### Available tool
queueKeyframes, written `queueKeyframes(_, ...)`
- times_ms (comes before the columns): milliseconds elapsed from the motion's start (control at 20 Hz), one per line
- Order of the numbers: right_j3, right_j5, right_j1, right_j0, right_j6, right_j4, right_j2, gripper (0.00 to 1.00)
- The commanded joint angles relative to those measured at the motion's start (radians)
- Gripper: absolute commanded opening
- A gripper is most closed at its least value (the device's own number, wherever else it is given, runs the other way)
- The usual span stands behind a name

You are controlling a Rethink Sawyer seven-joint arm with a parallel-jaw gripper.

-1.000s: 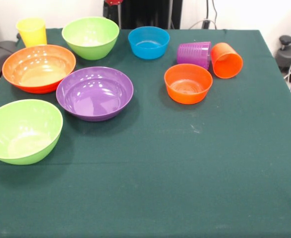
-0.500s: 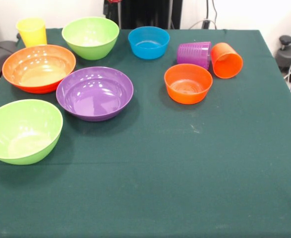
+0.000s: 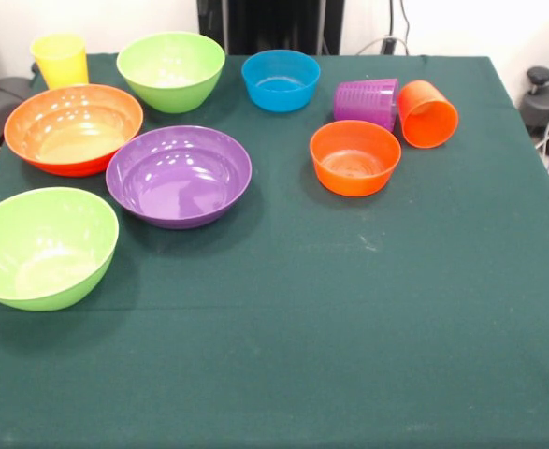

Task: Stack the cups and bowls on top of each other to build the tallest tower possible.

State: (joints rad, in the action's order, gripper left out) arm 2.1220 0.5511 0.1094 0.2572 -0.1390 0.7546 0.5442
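Though tipped, orange cup (image 3: pixel 428 113) mouth-forward.

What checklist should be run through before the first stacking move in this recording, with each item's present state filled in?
1. Gripper in view: not ok; no arm or gripper shows.
2. Nothing stacked yet: ok; every piece sits alone on the green tablecloth.
3. Wide base pieces upright: ok; the large glossy orange plastic bowl, the purple plastic bowl and both lime green plastic bowls open upward.
4. Small bowls upright: ok; blue and small orange.
5. Cups upright: not ok; the yellow plastic tumbler stands, the ribbed purple tumbler and the orange tumbler lie tipped.
6. The two tipped tumblers apart: cannot tell.
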Motion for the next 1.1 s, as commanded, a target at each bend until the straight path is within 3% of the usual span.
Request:
queueKeyframes(50,0.007,-0.210,0.092,-0.008,-0.257,0.019,-0.207,1.00)
queueKeyframes(550,-0.020,-0.374,0.227,0.075,-0.212,0.044,-0.332,1.00)
queueKeyframes(1100,-0.052,-0.431,0.242,0.085,-0.196,0.040,-0.382,1.00)
